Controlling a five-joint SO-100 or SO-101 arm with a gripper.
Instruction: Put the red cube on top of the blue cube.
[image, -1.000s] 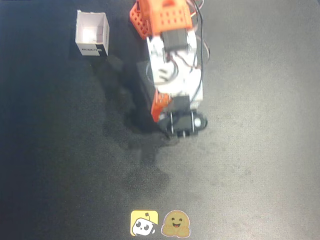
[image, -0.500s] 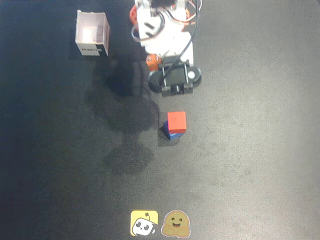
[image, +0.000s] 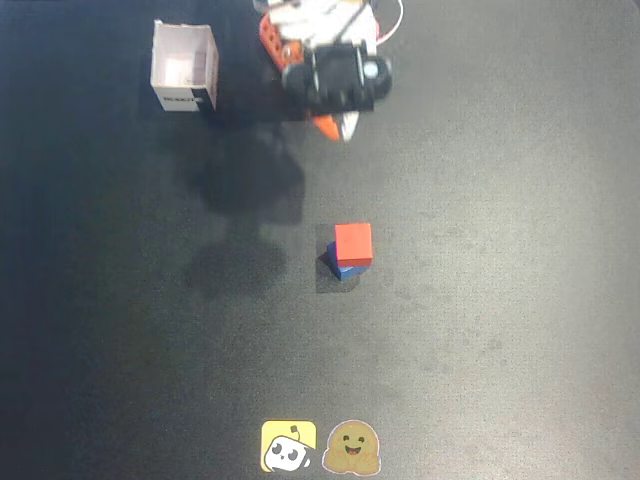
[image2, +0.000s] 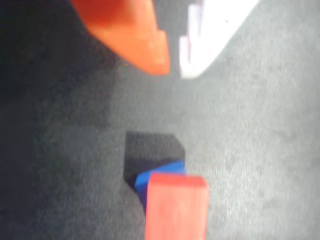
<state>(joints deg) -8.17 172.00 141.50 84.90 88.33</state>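
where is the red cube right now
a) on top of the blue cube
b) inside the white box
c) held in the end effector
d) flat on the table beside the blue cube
a: in the overhead view the red cube sits on the blue cube, which peeks out beneath it, while the end effector is well away near the top of the view, holding nothing.

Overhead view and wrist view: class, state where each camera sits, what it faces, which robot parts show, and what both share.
Overhead view: fixed above, looking straight down at the table; the arm and gripper show at the top edge.
Wrist view: rides on the arm, looking past the gripper, whose jaws stand slightly apart, holding nothing.
Shared: the red cube resting on the blue cube.
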